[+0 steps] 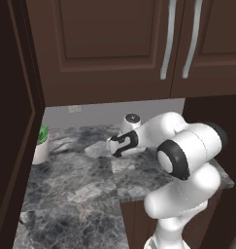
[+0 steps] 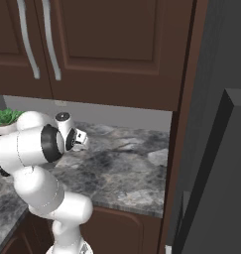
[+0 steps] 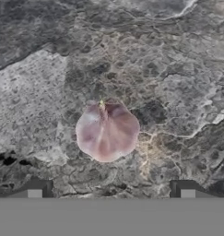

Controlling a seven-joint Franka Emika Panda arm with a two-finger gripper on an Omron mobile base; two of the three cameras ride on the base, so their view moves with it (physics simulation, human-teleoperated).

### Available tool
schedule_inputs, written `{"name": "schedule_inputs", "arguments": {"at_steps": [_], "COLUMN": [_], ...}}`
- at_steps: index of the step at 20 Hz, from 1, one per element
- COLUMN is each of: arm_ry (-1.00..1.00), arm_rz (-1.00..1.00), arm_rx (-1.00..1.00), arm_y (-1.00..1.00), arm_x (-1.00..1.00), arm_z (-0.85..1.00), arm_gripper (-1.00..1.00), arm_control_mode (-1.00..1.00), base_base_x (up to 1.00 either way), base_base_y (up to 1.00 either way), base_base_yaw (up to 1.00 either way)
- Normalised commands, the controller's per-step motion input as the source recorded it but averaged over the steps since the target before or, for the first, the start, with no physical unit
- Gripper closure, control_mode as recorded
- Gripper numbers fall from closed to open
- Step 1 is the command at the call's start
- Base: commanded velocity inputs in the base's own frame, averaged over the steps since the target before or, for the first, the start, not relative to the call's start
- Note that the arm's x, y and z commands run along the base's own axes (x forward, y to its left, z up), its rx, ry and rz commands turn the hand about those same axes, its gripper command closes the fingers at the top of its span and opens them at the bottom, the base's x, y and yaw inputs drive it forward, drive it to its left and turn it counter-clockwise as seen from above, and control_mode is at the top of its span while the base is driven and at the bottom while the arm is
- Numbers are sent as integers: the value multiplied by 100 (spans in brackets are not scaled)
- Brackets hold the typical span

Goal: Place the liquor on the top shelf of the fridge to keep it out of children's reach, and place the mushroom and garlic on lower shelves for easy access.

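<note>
Grey marbled counter [image 3: 49, 92] holds the garlic [image 3: 107, 130] beneath the wide-open hand [image 3: 111, 189]; closing off-centre could roll the rounded bulb away.

Grey marble counter [image 1: 75, 180] taken as the landmark. Above it, dark brown upper cabinets [image 1: 105, 44] with two long silver bar handles [image 1: 180, 39] toward their right side. Pale backsplash wall [image 1: 109, 114] between cabinets and counter, with a small outlet plate [image 1: 75, 109]. At the counter's left edge, a white pot with a green plant [image 1: 41, 145], partly cut off by a dark cabinet side panel [image 1: 12, 146]. White arm [image 1: 187, 160] bends over the counter's right part; hand end [image 1: 122, 143] low over the surface, fingers hidden.
</note>
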Motion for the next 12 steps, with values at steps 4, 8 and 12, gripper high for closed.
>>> {"name": "schedule_inputs", "arguments": {"at_steps": [4,8,12], "arm_ry": [1,1,3], "arm_rz": [0,0,0], "arm_rx": [0,0,0], "arm_y": [1,3,6], "arm_x": [41,41,36], "arm_z": [-29,-29,-29], "arm_gripper": [-100,-100,-100], "arm_control_mode": [-100,-100,-100], "base_base_x": [0,0,0], "base_base_y": [0,0,0], "base_base_yaw": [0,0,0]}}
